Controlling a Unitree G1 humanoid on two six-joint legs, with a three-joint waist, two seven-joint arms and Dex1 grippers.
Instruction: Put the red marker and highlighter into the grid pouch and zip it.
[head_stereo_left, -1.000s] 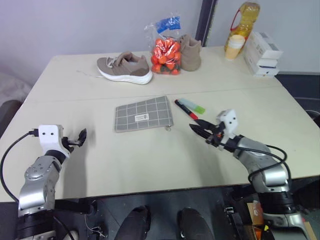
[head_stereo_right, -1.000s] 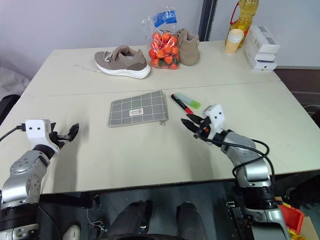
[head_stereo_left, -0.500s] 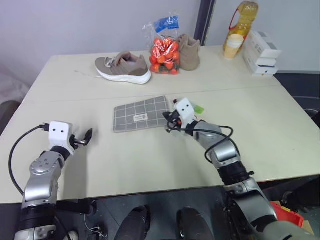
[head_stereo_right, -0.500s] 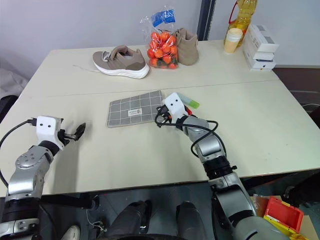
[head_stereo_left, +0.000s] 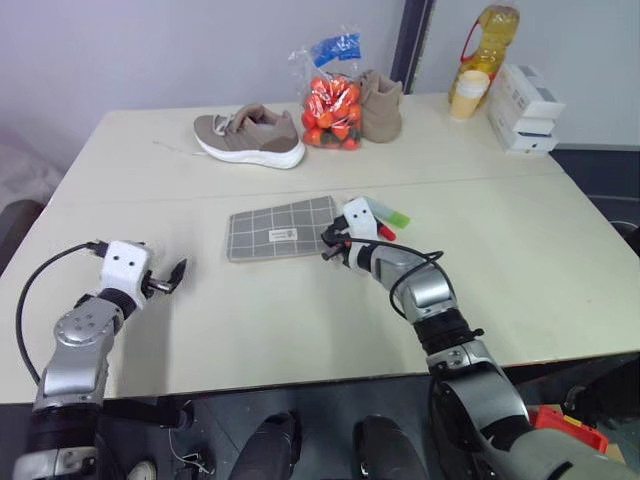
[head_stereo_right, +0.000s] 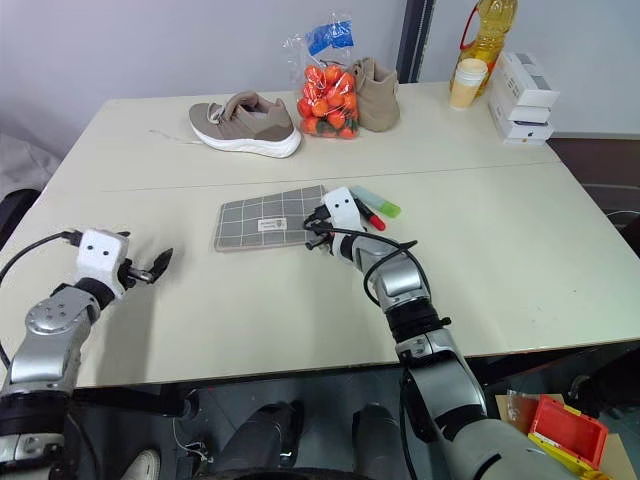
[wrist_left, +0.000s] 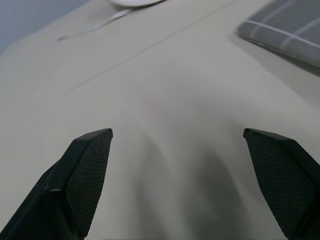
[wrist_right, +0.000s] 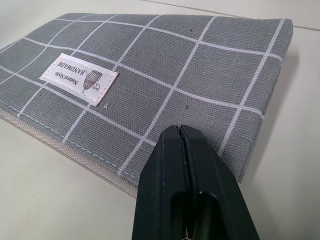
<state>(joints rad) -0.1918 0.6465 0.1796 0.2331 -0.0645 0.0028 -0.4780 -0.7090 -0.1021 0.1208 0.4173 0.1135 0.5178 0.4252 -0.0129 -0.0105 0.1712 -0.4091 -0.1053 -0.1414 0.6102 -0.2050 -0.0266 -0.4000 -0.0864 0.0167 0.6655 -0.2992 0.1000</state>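
Grid pouch (head_stereo_left: 282, 229) lying flat, long axis running left-right; right gripper (head_stereo_left: 330, 244) jaws clenched at its right end; left gripper (head_stereo_left: 172, 277) jaws released.

A laboratory or test room set up for robot trials is indicated. A large, plain beige table (head_stereo_left: 250, 330) made of two joined tops is placed against a bare pale grey wall (head_stereo_left: 150, 50), crossed by a dark vertical post (head_stereo_left: 412, 40). Unrelated household articles are laid out along the far edge: a tan sports shoe with a white sole (head_stereo_left: 250, 137), a clear plastic bag of small orange fruit (head_stereo_left: 330, 105), a second tan shoe (head_stereo_left: 380, 105), a yellow bottle of oil (head_stereo_left: 490, 35), a paper cup (head_stereo_left: 467, 92) and stacked white cardboard boxes (head_stereo_left: 527, 108). A red plastic bin (head_stereo_right: 565, 428) is seen on the floor.
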